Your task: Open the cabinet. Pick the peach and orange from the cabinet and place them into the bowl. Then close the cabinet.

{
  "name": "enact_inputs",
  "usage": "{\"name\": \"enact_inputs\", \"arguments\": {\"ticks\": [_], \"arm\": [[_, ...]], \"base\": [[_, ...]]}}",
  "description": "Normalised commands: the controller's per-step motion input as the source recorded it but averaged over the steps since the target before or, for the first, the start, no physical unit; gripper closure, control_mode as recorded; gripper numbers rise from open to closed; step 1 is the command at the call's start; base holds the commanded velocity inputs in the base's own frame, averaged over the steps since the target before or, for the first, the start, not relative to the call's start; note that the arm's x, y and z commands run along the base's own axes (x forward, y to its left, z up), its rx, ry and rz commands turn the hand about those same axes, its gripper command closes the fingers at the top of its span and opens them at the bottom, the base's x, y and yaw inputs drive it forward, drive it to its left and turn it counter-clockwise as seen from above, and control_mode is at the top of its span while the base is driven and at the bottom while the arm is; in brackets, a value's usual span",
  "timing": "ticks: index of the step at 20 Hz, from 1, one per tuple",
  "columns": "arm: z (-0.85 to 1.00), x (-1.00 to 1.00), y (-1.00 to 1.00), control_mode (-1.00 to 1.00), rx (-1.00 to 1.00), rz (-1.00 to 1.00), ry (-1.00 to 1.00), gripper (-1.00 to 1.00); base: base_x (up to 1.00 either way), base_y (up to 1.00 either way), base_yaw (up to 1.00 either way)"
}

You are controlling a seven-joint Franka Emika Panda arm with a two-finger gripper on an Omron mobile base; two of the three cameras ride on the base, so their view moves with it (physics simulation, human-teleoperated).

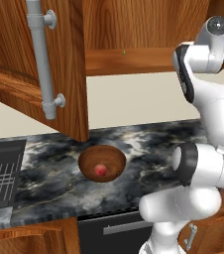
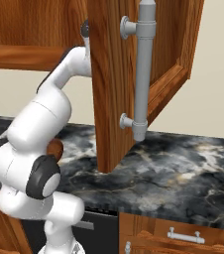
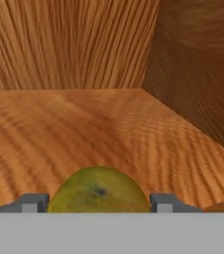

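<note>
Hand view, bottom centre: orange (image 3: 99,191) gripped between gripper (image 3: 97,203) tips. Peach (image 1: 100,169) in bowl (image 1: 90,158). Risk: round fruit rolls off cabinet (image 3: 84,129) shelf if nudged off-centre.

Cabinet (image 1: 59,59): reddish-brown wood, strong grain, satin sheen; bar handle (image 1: 42,59) of matt grey metal. Bowl (image 1: 102,163): dark grained wood, glossy. Countertop (image 1: 148,149): polished black-and-grey marbled stone. Orange (image 3: 99,191): yellow-green, dull, faintly mottled skin.
</note>
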Motion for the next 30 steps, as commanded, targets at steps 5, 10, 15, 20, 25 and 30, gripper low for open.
{"name": "enact_inputs", "arguments": {"ticks": [5,10,15,20,25,30], "arm": [[0.13,-0.74,-0.03,-1.00,-0.09,0.00,-0.07,1.00],[0.32,-0.83,0.00,-1.00,-0.10,0.00,-0.05,1.00],[0.08,-0.72,0.08,-1.00,-0.04,0.00,0.04,1.00],[0.00,-0.55,0.24,-1.00,0.00,0.00,0.14,1.00],[0.00,-0.46,0.30,-1.00,0.00,0.00,0.16,1.00],[-0.03,-0.28,0.29,-1.00,0.00,0.00,0.15,1.00]], "base": [[0.00,0.00,0.00],[0.00,0.00,0.00],[0.00,0.00,0.00],[0.00,0.00,0.00],[0.00,0.00,0.00],[0.00,0.00,0.00]]}}
